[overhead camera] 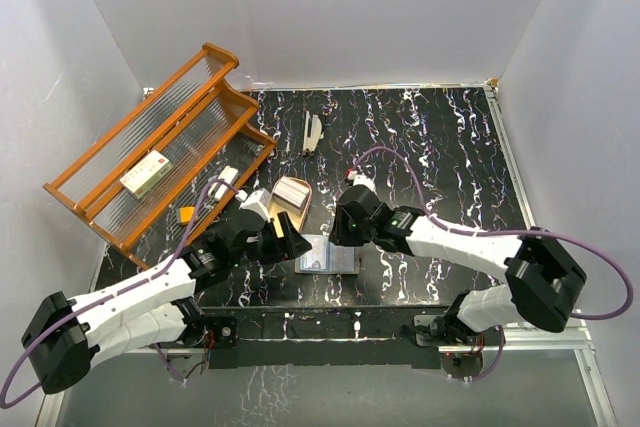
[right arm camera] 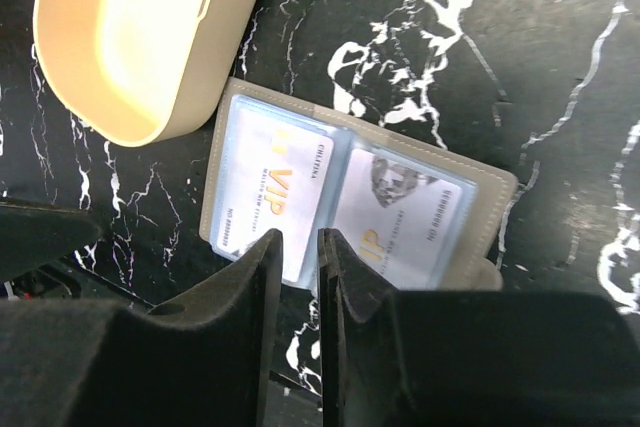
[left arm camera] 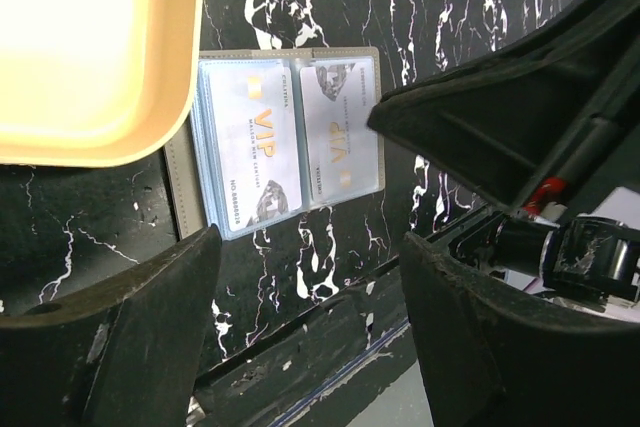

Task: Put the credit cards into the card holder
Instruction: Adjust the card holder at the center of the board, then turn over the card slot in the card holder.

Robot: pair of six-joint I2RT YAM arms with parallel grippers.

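Sleeves of the card holder (right arm camera: 497,197) are laid open flat on the black marbled table (overhead camera: 440,157). Two credit cards (right arm camera: 272,192) are seen tucked inside them, one on each side, each printed with gold VIP lettering. In the top view the holder is found near the table's front edge, between the two grippers.

The left gripper (left arm camera: 310,282) is placed at the holder's 9 o'clock, just beside it. Its fingers are spread wide and nothing is held between them (only marbled table and the holder's near edge are seen through the gap).

The right gripper (right arm camera: 298,247) is held at the holder's 1 o'clock, over that corner. Its fingers are drawn almost together, with only a thin slit between them, and no card is seen pinched there. Whether its tips touch the sleeves cannot be told. In the left wrist view its dark body is seen at the holder's 2 o'clock.

A tan oval tray (overhead camera: 290,197) is set at the holder's 11 o'clock, just beside it; whether its rim touches the holder's corner cannot be told either. An orange rack (overhead camera: 220,55) is stood at the holder's 10 o'clock, well apart, against the left wall. A white box with red marks (overhead camera: 147,173) is kept on one of its ribbed shelves.
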